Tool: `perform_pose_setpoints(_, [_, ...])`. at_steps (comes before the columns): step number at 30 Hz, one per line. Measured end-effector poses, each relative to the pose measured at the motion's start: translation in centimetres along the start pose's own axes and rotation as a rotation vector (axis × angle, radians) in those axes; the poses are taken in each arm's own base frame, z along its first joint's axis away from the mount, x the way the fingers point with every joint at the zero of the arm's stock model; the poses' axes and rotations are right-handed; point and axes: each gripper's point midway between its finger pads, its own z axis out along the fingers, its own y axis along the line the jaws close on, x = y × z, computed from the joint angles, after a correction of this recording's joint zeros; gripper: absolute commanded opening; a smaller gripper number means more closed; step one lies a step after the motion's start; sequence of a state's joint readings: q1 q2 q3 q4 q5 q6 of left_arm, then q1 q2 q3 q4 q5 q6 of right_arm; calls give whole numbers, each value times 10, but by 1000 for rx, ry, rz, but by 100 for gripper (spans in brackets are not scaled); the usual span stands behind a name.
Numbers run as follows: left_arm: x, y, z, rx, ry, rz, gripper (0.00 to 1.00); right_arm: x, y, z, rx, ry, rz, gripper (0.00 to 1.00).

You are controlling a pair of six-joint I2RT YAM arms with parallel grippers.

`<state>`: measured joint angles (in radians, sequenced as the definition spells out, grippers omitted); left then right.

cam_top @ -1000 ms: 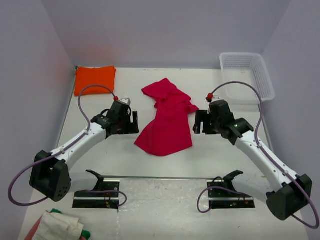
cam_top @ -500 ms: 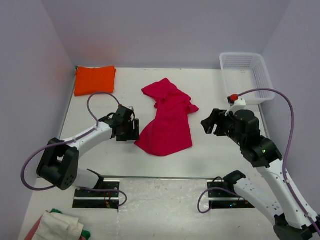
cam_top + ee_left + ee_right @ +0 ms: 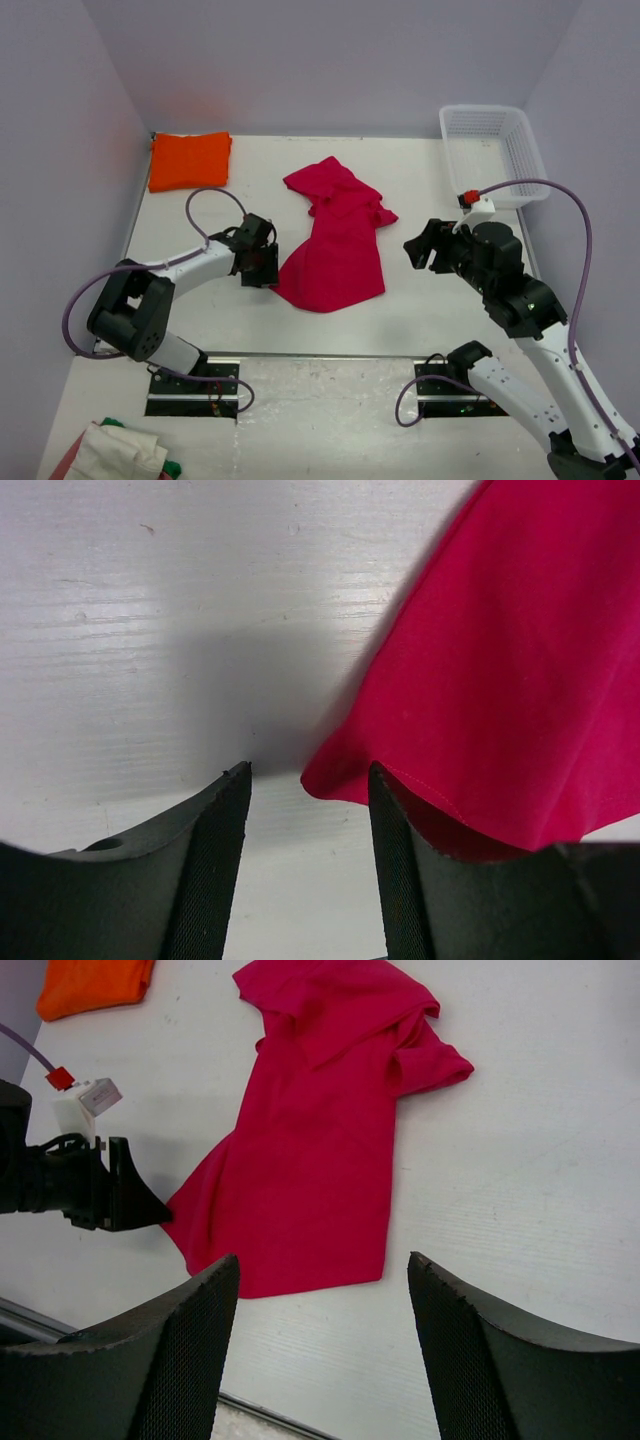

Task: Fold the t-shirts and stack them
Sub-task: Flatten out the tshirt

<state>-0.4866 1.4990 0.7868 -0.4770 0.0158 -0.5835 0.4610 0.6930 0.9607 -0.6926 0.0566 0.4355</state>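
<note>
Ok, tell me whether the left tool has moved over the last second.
Yes: the left tool slid toward the view's bottom right, reaching the red t-shirt's near-left corner.

You have t-shirts ×2: one crimson t-shirt (image 3: 335, 245), one orange t-shirt (image 3: 189, 160); white basket (image 3: 480, 109) ×1; pale cloth heap (image 3: 118, 452) ×1.

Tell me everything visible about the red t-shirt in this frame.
The red t-shirt is plain soft cloth, short-sleeved, unprinted. It lies rumpled on the table, top end bunched toward the back wall, hem nearer the arms. Its near-left hem corner sits between the open fingers of the left gripper, not yet pinched.
</note>
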Motion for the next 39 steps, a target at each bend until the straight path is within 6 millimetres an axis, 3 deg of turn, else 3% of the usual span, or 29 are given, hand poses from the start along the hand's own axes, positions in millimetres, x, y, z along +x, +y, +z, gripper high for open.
perform_pose_setpoints(8, [-3, -9, 6, 24, -15, 8, 47, 0, 0, -1, -2, -6, 0, 68])
perform_pose_setpoints(11, [-6, -13, 8, 36, -23, 10, 32, 1, 0, -1, -1, -3, 1, 69])
perform_pose_setpoints(12, [-7, -15, 9, 43, -26, 8, 18, 1, -1, 0, 0, -1, 2, 68])
perform_pose_setpoints(15, [-8, -19, 13, 55, -28, -4, 0, 2, -1, 1, 3, 5, 2, 69])
perform_pose_setpoints(22, [-9, -23, 13, 73, -32, -9, 0, 10, -3, 15, 25, 56, -2, 70])
perform_pose_setpoints(25, [-8, -9, -1, 7, -49, -16, 0, 14, -4, 28, 42, 100, -12, 73])
perform_pose_setpoints(30, [-29, 5, -62, -64, -200, -64, 0, 10, 3, 73, 64, 211, -60, 77])
perform_pose_setpoints(31, [-47, -2, -92, -28, -297, -83, 0, 11, 4, 88, 71, 245, -72, 77])
perform_pose_setpoints(34, [-63, -2, -136, 1, -419, -129, 0, 8, 13, 133, 62, 311, -107, 74])
perform_pose_setpoints(36, [-60, 0, -146, 11, -436, -148, 0, 12, 20, 162, 43, 363, -126, 67])
perform_pose_setpoints(39, [-44, 8, -136, -9, -389, -156, 0, 20, 34, 199, 5, 423, -150, 54])
